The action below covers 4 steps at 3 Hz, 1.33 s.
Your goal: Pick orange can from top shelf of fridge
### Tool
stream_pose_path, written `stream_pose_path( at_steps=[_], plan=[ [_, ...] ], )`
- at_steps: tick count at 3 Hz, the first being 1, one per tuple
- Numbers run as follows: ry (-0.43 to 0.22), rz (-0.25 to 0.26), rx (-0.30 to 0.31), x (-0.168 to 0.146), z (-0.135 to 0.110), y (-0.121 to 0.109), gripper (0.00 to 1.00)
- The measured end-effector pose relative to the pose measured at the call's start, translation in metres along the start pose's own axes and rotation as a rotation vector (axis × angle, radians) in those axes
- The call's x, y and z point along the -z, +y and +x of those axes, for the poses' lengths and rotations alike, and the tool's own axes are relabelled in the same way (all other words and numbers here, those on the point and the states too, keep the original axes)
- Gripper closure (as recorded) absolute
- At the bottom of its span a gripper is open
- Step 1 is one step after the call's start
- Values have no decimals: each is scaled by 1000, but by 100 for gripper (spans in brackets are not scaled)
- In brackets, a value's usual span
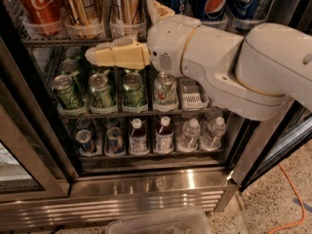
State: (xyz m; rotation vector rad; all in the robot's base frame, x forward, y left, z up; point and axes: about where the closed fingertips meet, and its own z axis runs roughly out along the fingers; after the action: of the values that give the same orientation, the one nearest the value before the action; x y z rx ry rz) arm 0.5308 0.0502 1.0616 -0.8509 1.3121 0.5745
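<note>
Two golden-orange cans point(83, 6) point(126, 4) stand side by side in clear plastic cups on the top shelf point(46, 41) of the fridge point(146, 182), whose door stands open. A red Coca-Cola can point(39, 6) is to their left and blue Pepsi cans point(214, 4) to their right. My gripper point(92, 55) points left, just below the front edge of the top shelf and under the two orange cans, in front of the green cans. It touches no can.
The middle rack holds several green cans point(101, 89) and a white lane tray point(191, 94). The bottom rack holds small bottles point(163, 135) and cans. My bulky white arm point(234, 67) crosses from the right. A clear plastic bin point(161, 223) and an orange cable point(287, 199) lie on the floor.
</note>
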Motion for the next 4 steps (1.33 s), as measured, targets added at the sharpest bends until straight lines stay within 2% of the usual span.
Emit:
stream_pose_path(
  at_steps=[2, 3, 4],
  plan=[
    [-6, -13, 1, -8, 5, -1, 12],
    [10, -3, 6, -9, 12, -8, 9],
    [26, 32, 21, -8, 17, -26, 7]
  ],
)
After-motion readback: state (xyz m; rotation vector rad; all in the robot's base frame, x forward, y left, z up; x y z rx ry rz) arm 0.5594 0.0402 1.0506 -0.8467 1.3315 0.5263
